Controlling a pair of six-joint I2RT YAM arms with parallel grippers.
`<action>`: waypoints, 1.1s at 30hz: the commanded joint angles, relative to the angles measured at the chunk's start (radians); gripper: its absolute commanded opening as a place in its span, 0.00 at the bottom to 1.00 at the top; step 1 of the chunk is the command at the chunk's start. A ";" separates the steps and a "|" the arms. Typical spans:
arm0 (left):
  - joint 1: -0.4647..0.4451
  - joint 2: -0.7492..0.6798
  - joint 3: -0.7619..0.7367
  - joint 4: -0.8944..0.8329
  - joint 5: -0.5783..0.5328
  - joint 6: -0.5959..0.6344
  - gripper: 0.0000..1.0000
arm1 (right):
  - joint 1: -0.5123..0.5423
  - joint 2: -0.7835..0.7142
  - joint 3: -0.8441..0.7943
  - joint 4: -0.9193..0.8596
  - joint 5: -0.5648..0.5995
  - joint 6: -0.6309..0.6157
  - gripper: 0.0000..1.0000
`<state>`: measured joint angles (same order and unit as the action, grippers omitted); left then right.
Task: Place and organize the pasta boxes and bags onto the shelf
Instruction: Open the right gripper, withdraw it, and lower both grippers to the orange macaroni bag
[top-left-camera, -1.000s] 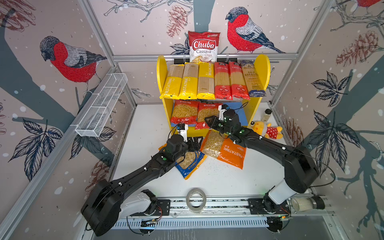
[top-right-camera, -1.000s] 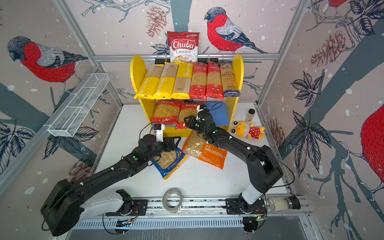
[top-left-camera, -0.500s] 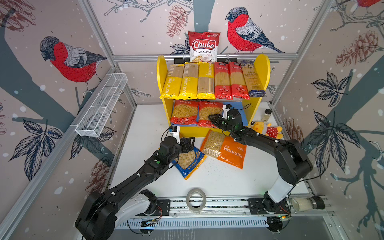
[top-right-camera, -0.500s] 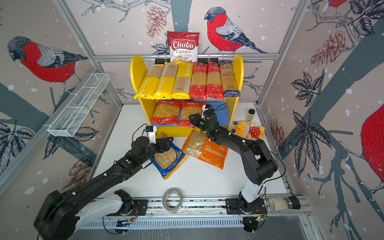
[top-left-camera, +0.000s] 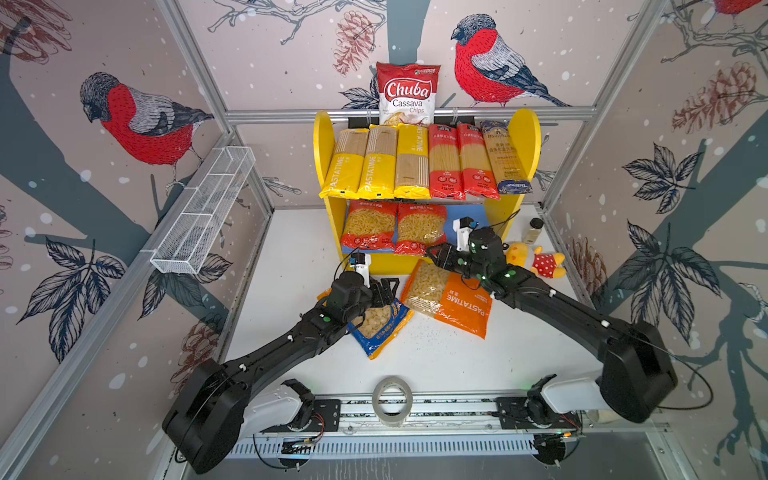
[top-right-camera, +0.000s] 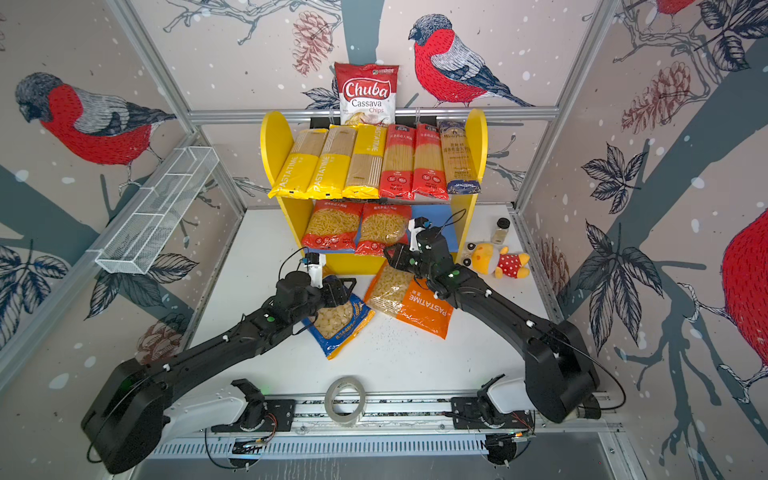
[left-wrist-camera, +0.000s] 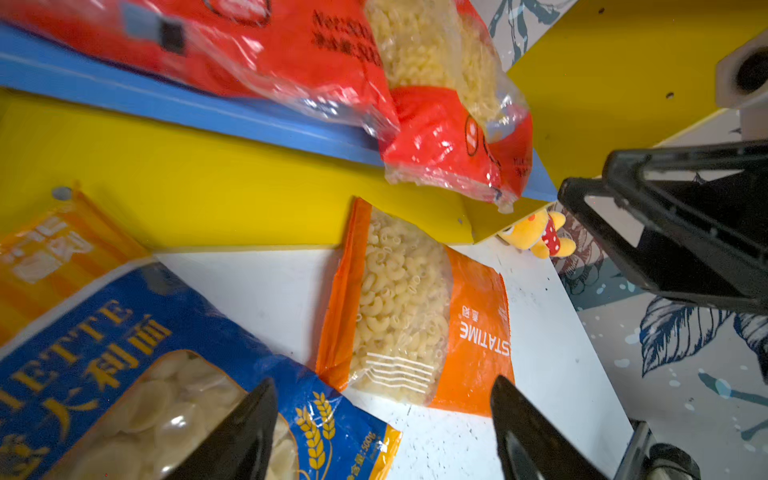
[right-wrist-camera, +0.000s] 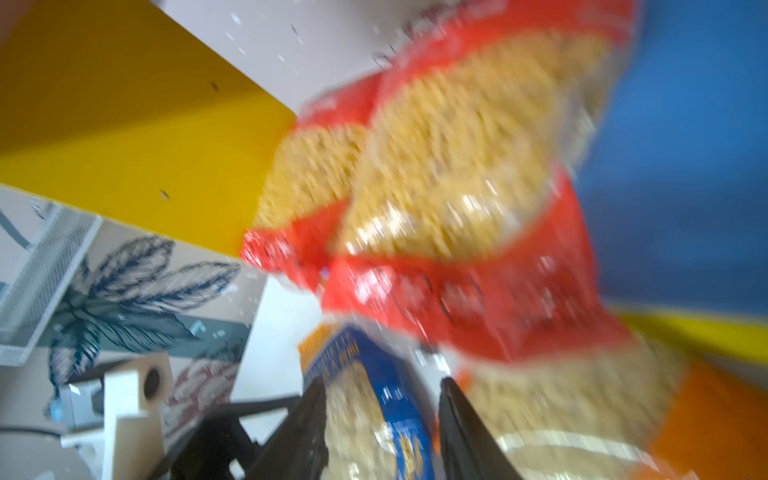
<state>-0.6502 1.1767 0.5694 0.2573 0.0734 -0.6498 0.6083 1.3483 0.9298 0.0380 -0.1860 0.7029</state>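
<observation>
White worktop (top-left-camera: 291, 249) carries the blue-orange bag (top-left-camera: 380, 328) lying diagonally, its far end under the left gripper (top-left-camera: 388, 291), jaws wide apart. Beside it, the orange bag (top-left-camera: 449, 299) points its clear end at the shelf (top-left-camera: 324, 166). Behind, the right gripper (top-left-camera: 436, 255), parted and empty, hovers by a red bag (top-left-camera: 419, 228) on the lower board.

Left arm (top-left-camera: 286, 345): stretched low from its base toward 2 o'clock in both top views, wrist bent so the left gripper (top-left-camera: 388, 287) points to 3. Jaws wide apart, nothing between them.
Right arm (top-left-camera: 557, 305): reaches toward 10 o'clock, right gripper (top-left-camera: 437, 254) points to 9. Jaws part-way apart, nothing visibly clamped; wrist view blurred.
Right gripper sits at 1 o'clock of the left gripper, not touching.
</observation>
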 joint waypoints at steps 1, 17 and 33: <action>-0.061 0.047 0.016 0.072 -0.039 0.012 0.80 | 0.003 -0.083 -0.095 -0.070 0.046 -0.003 0.46; -0.241 0.403 0.150 0.147 0.045 0.024 0.77 | -0.401 -0.252 -0.521 -0.147 -0.077 -0.026 0.60; -0.160 0.462 0.147 -0.006 0.093 0.049 0.75 | -0.401 -0.121 -0.577 0.064 -0.169 0.040 0.60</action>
<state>-0.8246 1.6600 0.7296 0.2802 0.1661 -0.6212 0.2020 1.2026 0.3485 0.0586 -0.3351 0.7162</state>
